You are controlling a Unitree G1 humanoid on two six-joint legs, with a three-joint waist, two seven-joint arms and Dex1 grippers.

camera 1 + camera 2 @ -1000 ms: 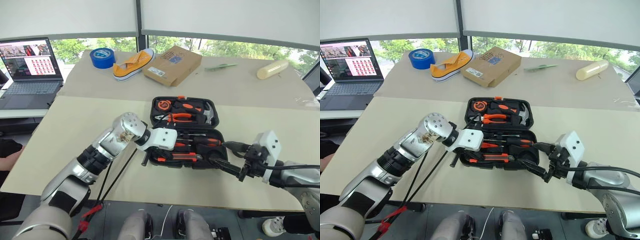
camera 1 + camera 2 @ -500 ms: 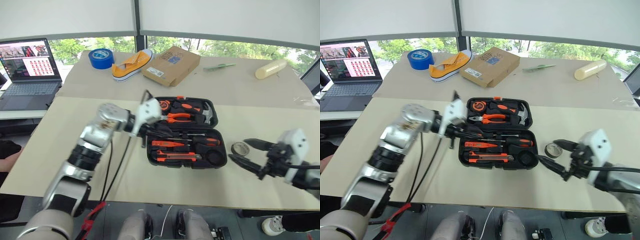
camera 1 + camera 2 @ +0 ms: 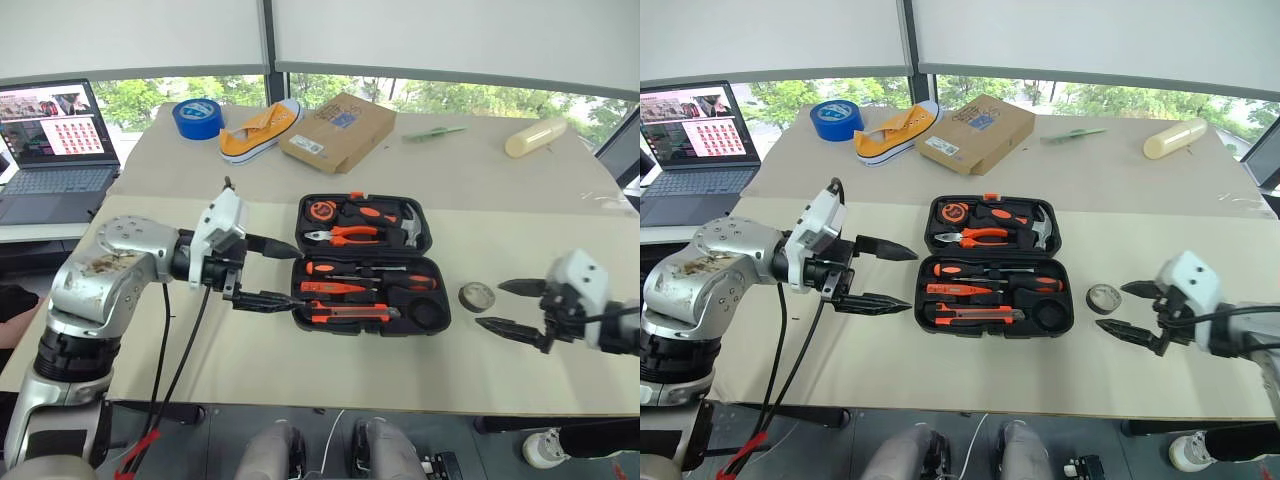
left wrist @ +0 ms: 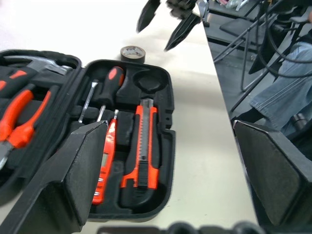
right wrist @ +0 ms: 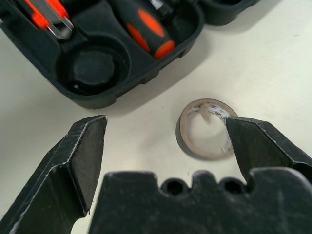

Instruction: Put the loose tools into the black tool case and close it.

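Two screwdrivers (image 3: 990,270), a tester screwdriver (image 3: 962,289) and a utility knife (image 3: 975,313) lay in the lower half of the open black tool case (image 3: 995,265), long axes parallel to the table's (image 3: 890,370) near edge. The small grey tape roll (image 3: 1103,298) lay flat on the table beside the case, toward the right edge. The left end effector (image 3: 885,276), a second earlier closed over the case, had lifted clear to the case's left, jaws spread wide, pointing level at it. The right end effector (image 3: 1132,311) had drawn back from the case, uncovering the roll, jaws wide and empty.
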